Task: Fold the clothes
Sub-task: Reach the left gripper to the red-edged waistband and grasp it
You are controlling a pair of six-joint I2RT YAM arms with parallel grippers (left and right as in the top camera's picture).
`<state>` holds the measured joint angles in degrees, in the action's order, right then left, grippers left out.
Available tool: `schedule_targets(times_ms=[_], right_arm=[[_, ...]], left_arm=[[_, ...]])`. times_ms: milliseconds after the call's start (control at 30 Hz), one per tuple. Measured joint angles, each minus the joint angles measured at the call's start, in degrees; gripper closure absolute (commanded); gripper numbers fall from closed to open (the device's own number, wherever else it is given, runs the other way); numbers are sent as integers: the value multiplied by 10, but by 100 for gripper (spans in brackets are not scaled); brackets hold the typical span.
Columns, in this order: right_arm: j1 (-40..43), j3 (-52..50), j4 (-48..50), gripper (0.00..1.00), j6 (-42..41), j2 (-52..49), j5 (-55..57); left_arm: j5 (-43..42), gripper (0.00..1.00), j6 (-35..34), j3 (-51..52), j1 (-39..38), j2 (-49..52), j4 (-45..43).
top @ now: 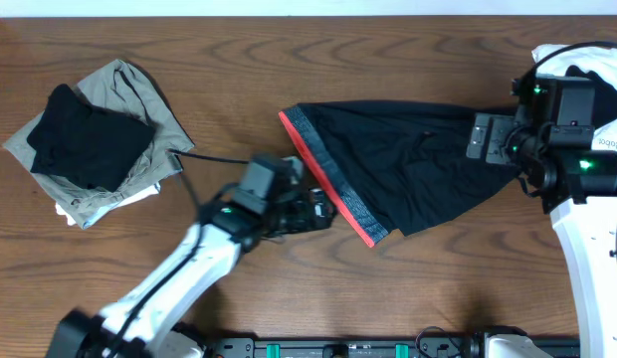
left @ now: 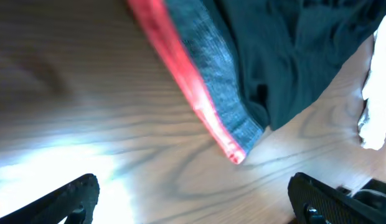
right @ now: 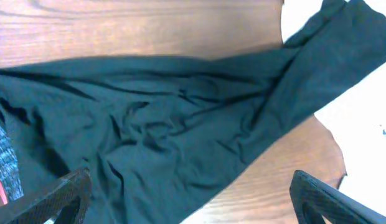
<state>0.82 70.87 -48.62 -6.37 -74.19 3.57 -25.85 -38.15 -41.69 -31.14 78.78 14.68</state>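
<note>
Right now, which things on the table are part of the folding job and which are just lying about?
Job: black trousers with grey, red-edged waistband.
Lying about: folded black garment on khaki garment, far left; white cloth, right.

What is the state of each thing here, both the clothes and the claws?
Black trousers: unfolded, lying flat, wrinkled.
Left claw: open, empty, near the waistband.
Right claw: open, empty, above the trousers.
Black garment at left: folded, on the khaki pile.
</note>
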Motion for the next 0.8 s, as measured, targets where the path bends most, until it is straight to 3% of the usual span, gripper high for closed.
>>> schedule_targets(times_ms=[167, 367, 800], right_arm=[[2, 0, -1, 1, 0, 0, -6], [2, 0, -15, 1, 0, 0, -9], [2, 0, -17, 1, 0, 0, -21]], left_arm=[[12, 2, -97, 0, -70, 54, -74], [51, 3, -199, 0, -121, 86, -78], [132, 18, -268, -3, -172, 145, -139]])
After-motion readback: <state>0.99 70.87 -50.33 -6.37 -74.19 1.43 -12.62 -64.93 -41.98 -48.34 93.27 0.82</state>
